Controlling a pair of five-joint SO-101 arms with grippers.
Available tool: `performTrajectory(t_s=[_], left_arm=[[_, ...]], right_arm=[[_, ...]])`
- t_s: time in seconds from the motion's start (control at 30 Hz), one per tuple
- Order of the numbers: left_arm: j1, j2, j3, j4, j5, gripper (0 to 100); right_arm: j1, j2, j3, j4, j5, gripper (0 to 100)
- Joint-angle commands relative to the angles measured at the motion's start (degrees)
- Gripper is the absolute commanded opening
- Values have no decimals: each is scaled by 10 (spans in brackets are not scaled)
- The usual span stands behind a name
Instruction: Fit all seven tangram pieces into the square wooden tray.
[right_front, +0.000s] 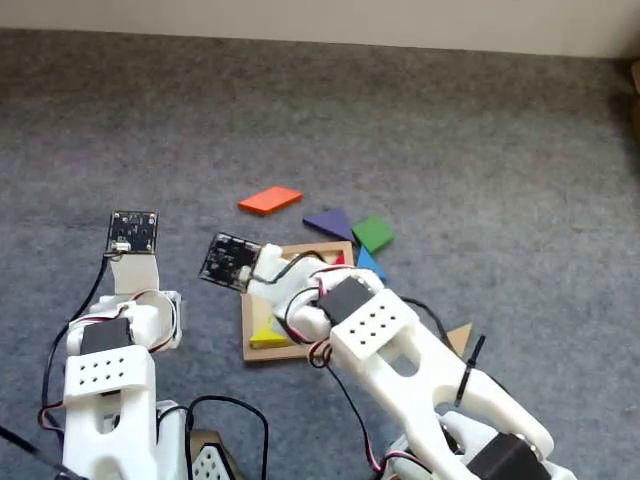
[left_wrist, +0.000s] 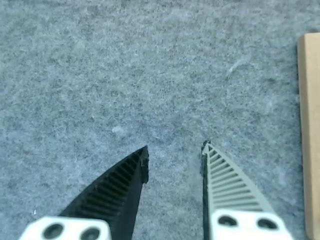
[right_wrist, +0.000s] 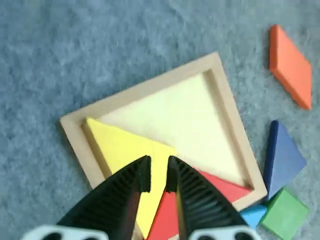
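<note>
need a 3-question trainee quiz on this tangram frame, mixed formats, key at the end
1. True or false: the yellow triangle lies inside the tray.
2. How many pieces lie inside the tray?
3. The left pincer hangs over: A) the green square, B) bare carpet, C) the orange piece.
Key: 1 true; 2 two, the yellow triangle and the red triangle; 3 B.

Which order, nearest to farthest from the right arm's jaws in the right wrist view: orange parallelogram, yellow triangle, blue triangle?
1. yellow triangle, in the tray, directly beneath the right gripper.
2. blue triangle, just outside the tray's corner, beside the green square.
3. orange parallelogram, on the carpet past the tray's far rim.
</note>
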Motion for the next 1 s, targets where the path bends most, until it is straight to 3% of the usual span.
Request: performTrajectory(t_s=[0.0, 0.2, 0.33, 0.6, 0.73, 0.97], left_arm=[[2, -4, -2, -9, -4, 188], [1, -4, -2, -9, -4, 188], [1, -4, -2, -9, -4, 187], [0, -4, -2, -9, -4, 188], [0, -4, -2, -8, -4, 189], [0, -4, -1, -6, -4, 189]], right_arm=[[-13, 28, 9, -63, -16, 56], [-12, 122, 19, -82, -2, 56], [3, 137, 16, -25, 103, 52], [34, 46, 17, 69, 112, 52], [109, -63, 15, 127, 110, 52], [262, -264, 29, 184, -46, 56]])
